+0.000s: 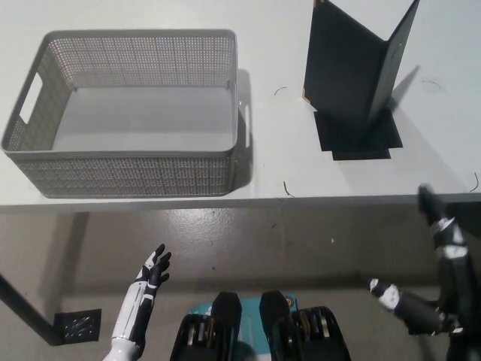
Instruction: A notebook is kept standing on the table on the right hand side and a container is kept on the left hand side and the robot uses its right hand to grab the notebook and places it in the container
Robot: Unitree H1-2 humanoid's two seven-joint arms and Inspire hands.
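Notebook (353,68) stands upright on the table (270,162), on my right side, its dark covers spread in a V so that it props itself up. It sits on a black patch (359,135) on the tabletop, and its shadow falls behind it to the right. Nothing touches it.

Well apart from it, on my left side of the table, sits the basket (124,113), a grey mesh container with a handle slot in each short end. I see only its bare floor inside. Its near wall runs close to the table's front edge.

My right hand (440,248) is low at the right, below the table's edge and clear of the notebook. Its fingers (428,201) are spread wide and hold nothing; one reaches up to about the line of the table edge, another (383,292) sticks out to the left lower down. The black arm rises from the bottom right corner.

My left hand (154,269) rests at the lower left, over the floor (248,241), in front of the table and short of the basket. Its fingers are apart and point up toward the table, holding nothing.

A small dark perforated plate (77,326) lies on the floor at the lower left, by a dark table leg (22,301).
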